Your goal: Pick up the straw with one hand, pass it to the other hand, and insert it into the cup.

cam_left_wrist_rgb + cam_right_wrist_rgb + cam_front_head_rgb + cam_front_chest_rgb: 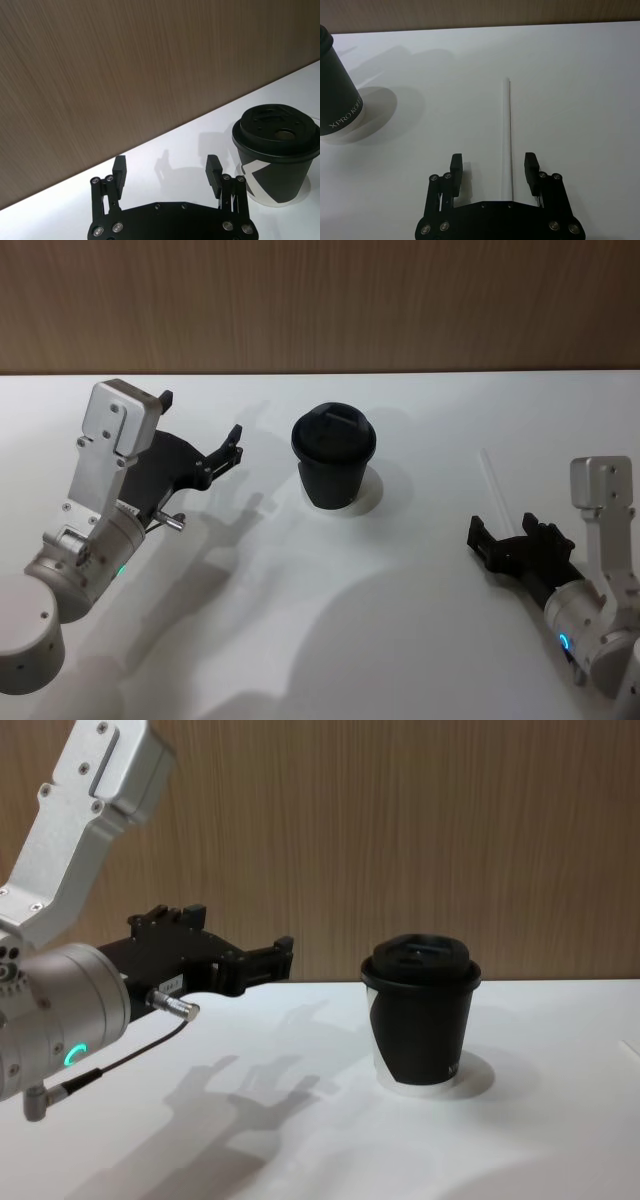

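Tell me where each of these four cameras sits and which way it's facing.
Head: up high, looking forward and down at the table; both arms show, left gripper left of the cup, right gripper by the straw.
Chest: low, looking across the table at the cup and wooden wall; left gripper shows.
Left wrist: behind the open left gripper, facing cup and wall.
Right wrist: behind the open right gripper, facing along the straw.
Shared: all four see the cup.

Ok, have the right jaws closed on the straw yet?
No, the straw lies flat on the table between the open jaws of the right gripper, touching neither.
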